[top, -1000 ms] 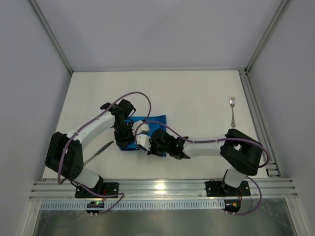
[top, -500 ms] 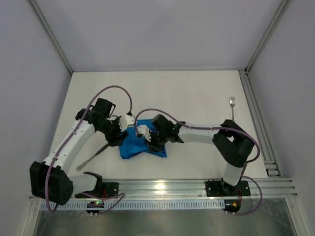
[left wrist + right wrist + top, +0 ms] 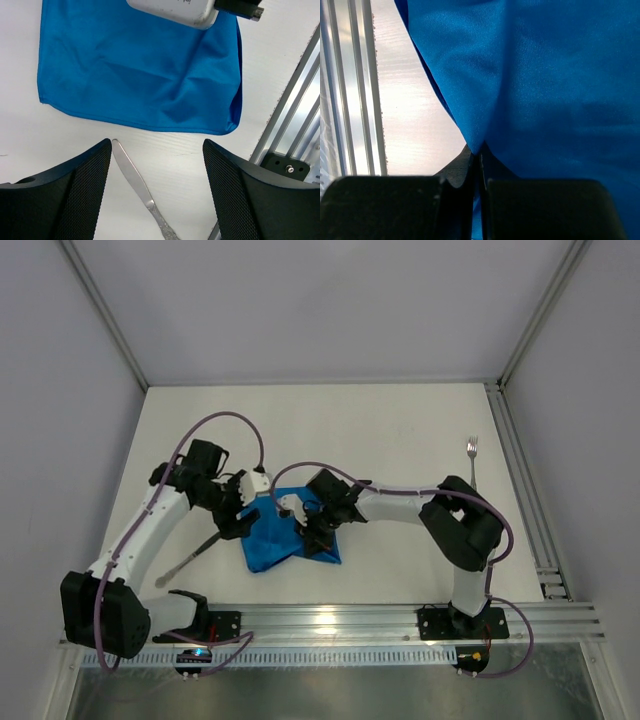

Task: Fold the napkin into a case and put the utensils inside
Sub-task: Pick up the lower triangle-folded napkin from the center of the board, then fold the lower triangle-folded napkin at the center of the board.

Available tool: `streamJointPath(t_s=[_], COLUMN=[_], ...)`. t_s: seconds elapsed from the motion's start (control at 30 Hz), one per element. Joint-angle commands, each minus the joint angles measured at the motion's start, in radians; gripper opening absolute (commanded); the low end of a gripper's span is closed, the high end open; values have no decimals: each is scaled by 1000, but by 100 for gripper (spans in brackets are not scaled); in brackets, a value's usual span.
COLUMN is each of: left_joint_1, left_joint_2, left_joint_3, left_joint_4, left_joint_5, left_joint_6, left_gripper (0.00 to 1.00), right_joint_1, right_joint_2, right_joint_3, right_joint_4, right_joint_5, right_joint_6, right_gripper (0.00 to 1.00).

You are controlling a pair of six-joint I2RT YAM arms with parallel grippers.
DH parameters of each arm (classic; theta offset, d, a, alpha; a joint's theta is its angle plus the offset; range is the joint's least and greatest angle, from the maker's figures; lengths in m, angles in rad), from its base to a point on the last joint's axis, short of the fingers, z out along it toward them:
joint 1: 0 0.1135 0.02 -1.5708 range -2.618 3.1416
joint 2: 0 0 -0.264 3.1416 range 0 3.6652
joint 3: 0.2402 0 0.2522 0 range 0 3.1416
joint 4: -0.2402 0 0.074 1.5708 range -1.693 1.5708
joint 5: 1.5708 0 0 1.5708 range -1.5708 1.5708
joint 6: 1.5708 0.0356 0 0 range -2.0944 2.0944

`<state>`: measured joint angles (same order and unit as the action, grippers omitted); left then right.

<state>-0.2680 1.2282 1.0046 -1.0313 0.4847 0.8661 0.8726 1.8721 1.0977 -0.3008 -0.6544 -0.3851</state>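
The blue napkin (image 3: pixel 278 539) lies loosely folded on the table between the arms. It also shows in the left wrist view (image 3: pixel 145 75). My right gripper (image 3: pixel 312 527) is shut on a pinched fold of the napkin (image 3: pixel 545 90) down at the table. My left gripper (image 3: pixel 236 516) is open and empty at the napkin's left edge, its jaws either side of the knife (image 3: pixel 137 187). The knife (image 3: pixel 190 555) lies slanted on the table left of the napkin. The fork (image 3: pixel 473 466) lies far right, near the rail.
A metal rail (image 3: pixel 330 622) runs along the table's near edge and shows in both wrist views (image 3: pixel 350 90). Another rail (image 3: pixel 520 480) runs along the right side, just beyond the fork.
The left arm has risen at the napkin's left edge, its gripper now open over the knife. The right gripper has shifted slightly toward the near edge, still pinching the cloth.
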Motion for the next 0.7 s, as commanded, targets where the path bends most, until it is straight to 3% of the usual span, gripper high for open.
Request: streamJointPath(t_s=[0.0, 0.2, 0.4, 0.5, 0.53, 0.63, 0.67], left_joint_1=[38, 185, 214, 124, 19, -153, -169], left_joint_2=[-61, -49, 96, 47, 22, -87, -94], left_joint_3=[38, 137, 131, 73, 49, -44, -52], left_joint_4=[-44, -145, -93, -6, 38, 86, 76], left_joint_5=[152, 281, 157, 11, -23, -57, -48], left_joint_6=[11, 7, 28, -30, -53, -95, -114], left_gripper=[76, 79, 77, 79, 79, 82, 91], right_joint_1=[-49, -72, -72, -73, -73, -76, -80], right_joint_2=[12, 7, 1, 5, 10, 27, 32], right_joint_3=[65, 67, 56, 73, 77, 99, 103], right_joint_4=[-14, 29, 34, 38, 35, 26, 23], right_joint_5=[-50, -65, -27, -54, -56, -80, -88], right_joint_6=[101, 167, 164, 187, 193, 216, 225], right_gripper=[4, 4, 4, 4, 4, 4, 4])
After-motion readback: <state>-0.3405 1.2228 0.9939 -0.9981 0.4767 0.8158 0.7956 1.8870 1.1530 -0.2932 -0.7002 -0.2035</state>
